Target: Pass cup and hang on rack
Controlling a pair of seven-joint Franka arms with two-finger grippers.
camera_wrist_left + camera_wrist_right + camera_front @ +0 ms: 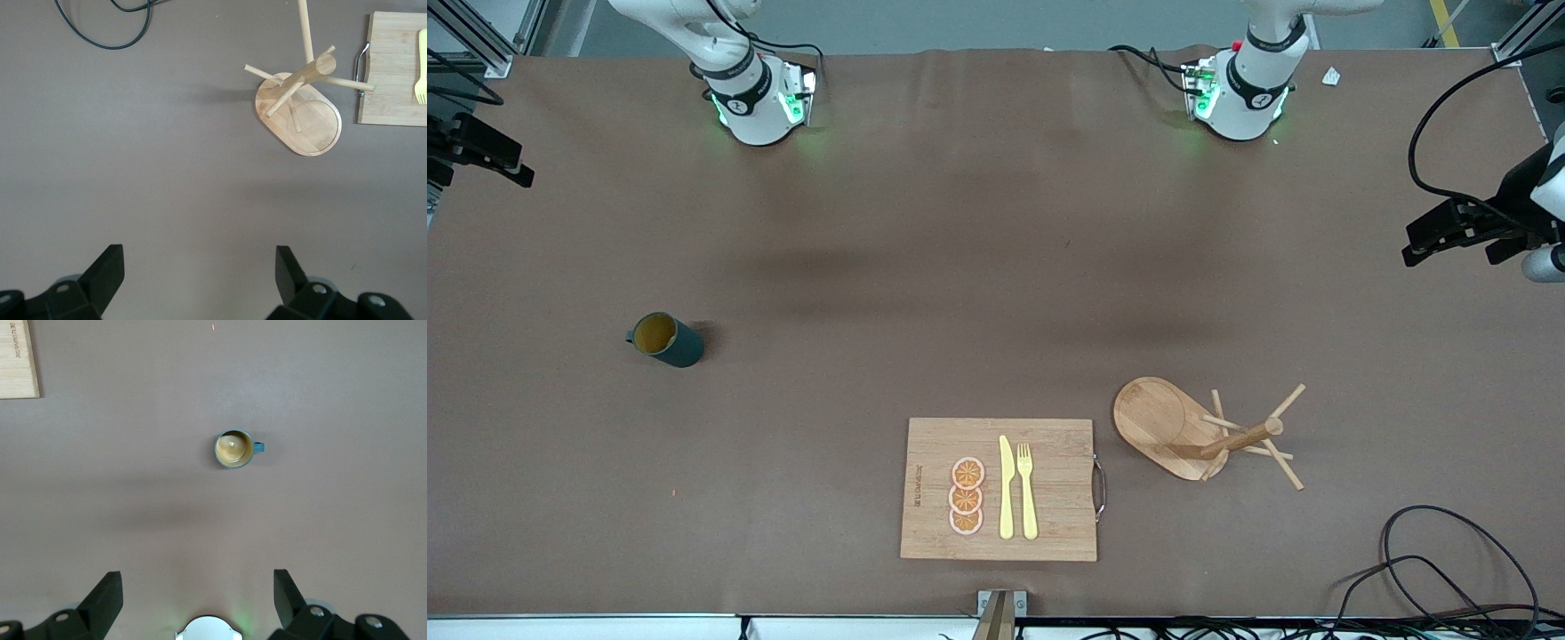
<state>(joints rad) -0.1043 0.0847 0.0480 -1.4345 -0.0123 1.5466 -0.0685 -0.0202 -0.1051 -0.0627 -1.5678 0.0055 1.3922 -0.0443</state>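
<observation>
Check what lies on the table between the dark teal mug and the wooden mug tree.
Front view: the stretch between the dark teal mug and the light wooden mug tree is mostly bare brown tabletop; only the rectangular wooden cutting board sits partway, nearer the camera.

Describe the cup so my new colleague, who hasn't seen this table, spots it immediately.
Start at the wooden cutting board on the brown table, then look toward the right arm's end. The cup stands there alone and upright: dark teal outside, mustard-yellow inside, small loop handle.

A dark teal cup point(666, 340) with a yellow inside stands upright toward the right arm's end. The wooden rack point(1199, 432) stands upright toward the left arm's end.
</observation>
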